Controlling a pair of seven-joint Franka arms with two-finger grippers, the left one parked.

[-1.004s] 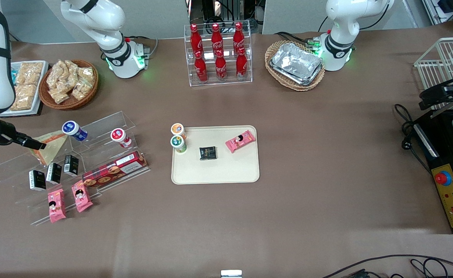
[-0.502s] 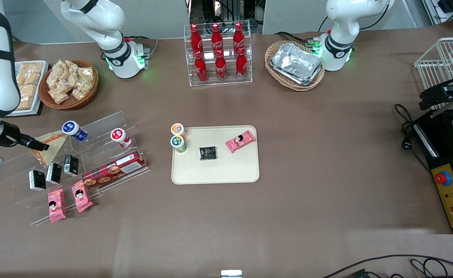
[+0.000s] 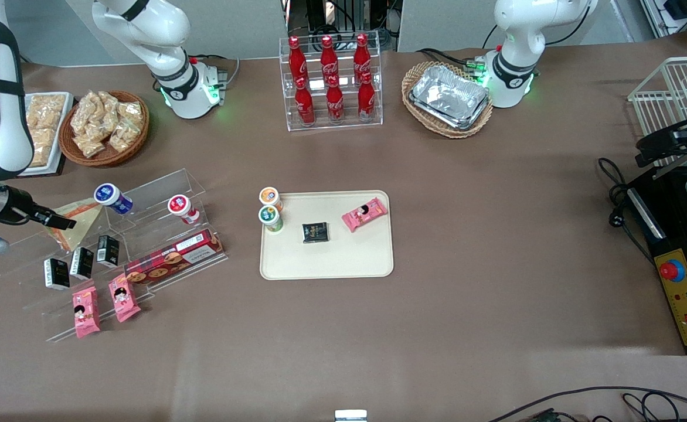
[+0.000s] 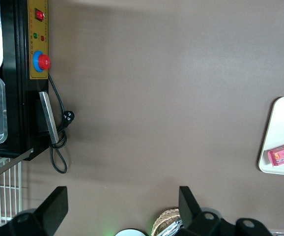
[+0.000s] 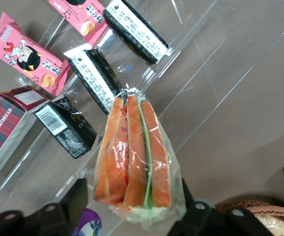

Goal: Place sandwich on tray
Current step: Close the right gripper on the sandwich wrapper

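Straddling the sandwich (image 5: 134, 157), hand (image 5: 132, 209) beside black packets (image 5: 94, 78)

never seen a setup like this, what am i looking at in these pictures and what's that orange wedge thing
These are two white robot arms at a brown table. One picture looks down on the table from the front; the other two come from small cameras on the arms' wrists.

The working arm's hand reaches into a clear stepped display rack at its end of the table. The orange wedge is a wrapped sandwich on that rack; the hand's fingers sit on either side of it, though I cannot tell whether they are squeezing it yet.

In the middle lies a cream tray, where the sandwich should go. It already holds a pink snack packet, a dark packet and two small cups.
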